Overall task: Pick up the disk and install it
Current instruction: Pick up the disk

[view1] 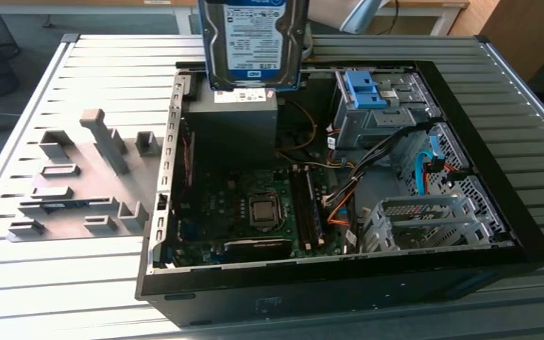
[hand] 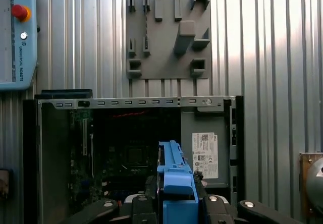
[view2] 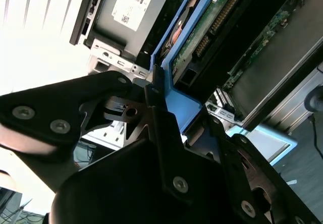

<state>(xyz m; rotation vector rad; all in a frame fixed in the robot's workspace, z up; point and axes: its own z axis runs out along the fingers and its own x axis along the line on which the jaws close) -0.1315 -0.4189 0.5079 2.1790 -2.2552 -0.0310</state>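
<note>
The disk [view1: 253,42] hangs upright in the air over the far end of the open computer case [view1: 499,234], with its white-and-blue label facing the exterior camera. A blue plastic rail frames its edges. In the second wrist view my gripper [view2: 169,115] is shut on the disk [view2: 184,103], black fingers [view2: 101,103] pressing the blue rail from both sides; the drive's green circuit board shows beyond. The first wrist view looks along the disk's blue edge [hand: 174,178] down into the case [hand: 131,103].
Directly under the disk sits a grey metal box [view1: 232,120] with a white sticker. On the exterior view's right is a drive cage holding a bare blue bracket [view1: 367,88], with cables beside it. A grey fixture plate [view1: 83,177] lies left of the case. A pendant [hand: 15,32] rests nearby.
</note>
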